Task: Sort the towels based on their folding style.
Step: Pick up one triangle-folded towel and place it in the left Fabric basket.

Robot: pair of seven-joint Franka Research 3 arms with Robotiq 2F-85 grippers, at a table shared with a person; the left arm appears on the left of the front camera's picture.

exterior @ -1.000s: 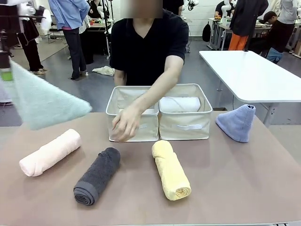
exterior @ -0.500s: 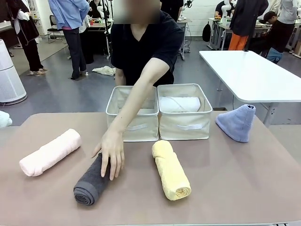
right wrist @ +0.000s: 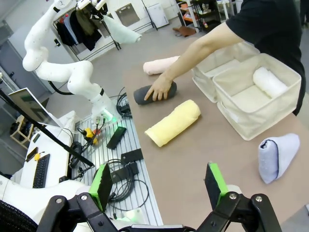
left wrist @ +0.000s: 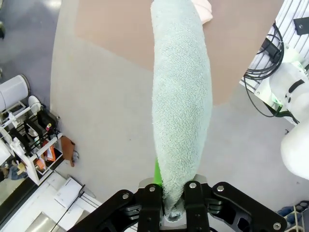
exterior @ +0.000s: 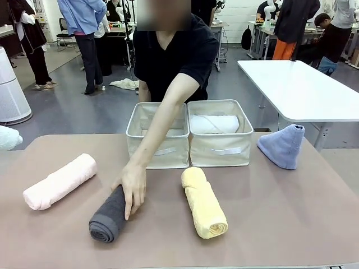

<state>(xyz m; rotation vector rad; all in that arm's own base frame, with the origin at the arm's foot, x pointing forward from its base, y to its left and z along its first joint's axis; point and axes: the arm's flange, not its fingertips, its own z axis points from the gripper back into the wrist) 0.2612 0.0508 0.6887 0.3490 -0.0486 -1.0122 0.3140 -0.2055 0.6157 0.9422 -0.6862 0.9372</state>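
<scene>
The left gripper pinches the mint towel, held up at the left side of the table; the right gripper stands spread, empty; a person's hand rests on the grey roll; next, probably, the mint towel goes to the left bin.

Cropped and covered
Well left of the dark grey towel, the mint towel is cut by the picture's edge; a hand covers the grey one's far end.
</scene>
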